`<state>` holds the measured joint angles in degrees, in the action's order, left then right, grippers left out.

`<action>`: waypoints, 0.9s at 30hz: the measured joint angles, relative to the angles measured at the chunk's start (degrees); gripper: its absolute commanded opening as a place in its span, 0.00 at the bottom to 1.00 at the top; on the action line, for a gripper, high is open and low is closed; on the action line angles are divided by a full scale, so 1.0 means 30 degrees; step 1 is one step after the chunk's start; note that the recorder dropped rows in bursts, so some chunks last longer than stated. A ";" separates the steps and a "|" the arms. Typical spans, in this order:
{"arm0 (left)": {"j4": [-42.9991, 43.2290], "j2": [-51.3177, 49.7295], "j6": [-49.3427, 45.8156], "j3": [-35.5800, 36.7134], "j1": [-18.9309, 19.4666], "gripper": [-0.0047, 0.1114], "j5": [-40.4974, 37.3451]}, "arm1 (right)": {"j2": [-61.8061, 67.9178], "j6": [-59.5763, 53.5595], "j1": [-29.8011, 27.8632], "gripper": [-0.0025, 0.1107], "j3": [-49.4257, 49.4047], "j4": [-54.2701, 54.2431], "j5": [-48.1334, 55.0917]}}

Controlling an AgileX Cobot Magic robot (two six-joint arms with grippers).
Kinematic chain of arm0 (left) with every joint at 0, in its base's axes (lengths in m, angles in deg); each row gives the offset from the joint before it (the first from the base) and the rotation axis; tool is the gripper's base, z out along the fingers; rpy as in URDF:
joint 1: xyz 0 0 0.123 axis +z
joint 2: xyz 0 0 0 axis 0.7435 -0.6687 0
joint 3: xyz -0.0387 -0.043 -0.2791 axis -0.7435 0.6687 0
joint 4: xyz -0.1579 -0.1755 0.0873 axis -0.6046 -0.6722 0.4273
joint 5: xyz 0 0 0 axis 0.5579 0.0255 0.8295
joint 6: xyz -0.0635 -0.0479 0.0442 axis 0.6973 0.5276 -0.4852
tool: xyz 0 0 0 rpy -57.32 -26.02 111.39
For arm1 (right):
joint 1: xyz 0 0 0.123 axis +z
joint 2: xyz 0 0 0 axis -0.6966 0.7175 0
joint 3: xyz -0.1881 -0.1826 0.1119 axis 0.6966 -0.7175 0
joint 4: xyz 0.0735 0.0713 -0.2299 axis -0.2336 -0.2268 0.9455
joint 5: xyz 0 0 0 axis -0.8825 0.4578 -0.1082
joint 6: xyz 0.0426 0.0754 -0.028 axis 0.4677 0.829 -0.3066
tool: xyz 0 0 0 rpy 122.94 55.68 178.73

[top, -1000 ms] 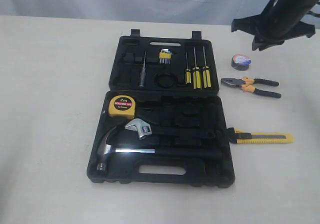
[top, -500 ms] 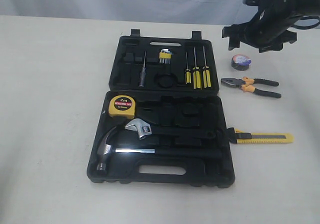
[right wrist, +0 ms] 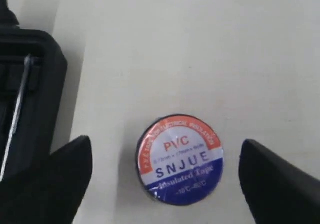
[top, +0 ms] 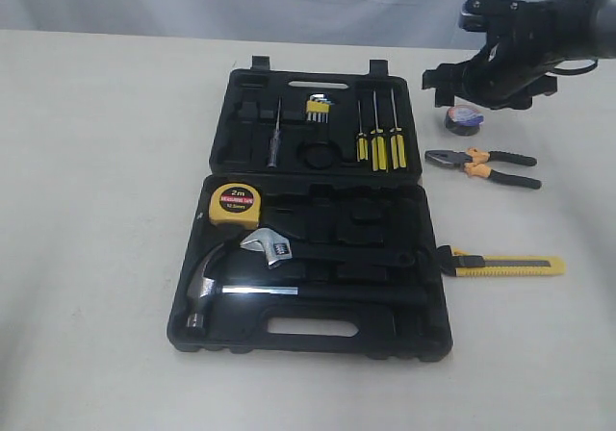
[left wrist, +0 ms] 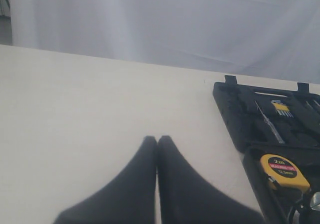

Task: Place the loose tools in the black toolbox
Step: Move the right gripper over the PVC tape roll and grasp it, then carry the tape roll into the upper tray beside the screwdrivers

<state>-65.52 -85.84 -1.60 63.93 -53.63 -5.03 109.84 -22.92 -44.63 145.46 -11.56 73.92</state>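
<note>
The black toolbox (top: 438, 330) lies open in the middle of the table. The yellow tape measure (top: 236, 201) sits in its near half, also seen in the left wrist view (left wrist: 282, 170) inside the toolbox (left wrist: 235, 119). To the right, on the table, lie the tape roll (top: 464, 119), the pliers (top: 484, 164) and the utility knife (top: 505, 264). My right gripper (top: 489, 85) hovers open just above the tape roll (right wrist: 180, 159), one finger on each side (right wrist: 165, 145), with the toolbox edge (right wrist: 35, 84) beside it. My left gripper (left wrist: 157, 140) is shut and empty over bare table; it is out of the exterior view.
A claw hammer (top: 207, 291) and an adjustable wrench (top: 274, 248) fill recesses in the near half. Yellow-handled screwdrivers (top: 377, 142) and hex keys (top: 320, 109) sit in the lid. A pale curtain hangs behind the table.
My right arm has moved left and down, from the upper right corner to a spot just over the tape roll. The tools have not moved.
</note>
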 measured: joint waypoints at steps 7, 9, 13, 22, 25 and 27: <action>0.0000 0.0000 0.0000 0.0000 0.0000 0.04 0.0000 | 0.0609 0.0001 -0.0587 0.69 0.0000 0.0265 -0.0651; 0.0000 0.0000 0.0000 0.0000 0.0000 0.04 0.0000 | 0.0748 0.0001 -0.0614 0.69 0.0000 0.0300 -0.0877; 0.0000 0.0000 0.0000 0.0000 0.0000 0.04 0.0000 | 0.1217 0.0001 -0.0614 0.69 0.0000 0.0300 -0.1050; 0.0000 0.0000 0.0000 0.0000 0.0000 0.04 0.0000 | 0.1537 0.0001 -0.0614 0.29 0.0000 0.0338 -0.1215; 0.0000 0.0000 0.0000 0.0000 0.0000 0.04 0.0000 | 0.1537 0.0028 -0.0614 0.03 0.0000 0.0338 -0.1215; 0.0000 0.0000 0.0000 0.0000 0.0000 0.04 0.0000 | 0.1537 0.0028 -0.0614 0.02 0.0000 0.0338 -0.1215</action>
<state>-65.52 -85.84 -1.60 63.93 -53.63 -5.03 114.45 -22.83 -46.48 145.46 -10.54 70.28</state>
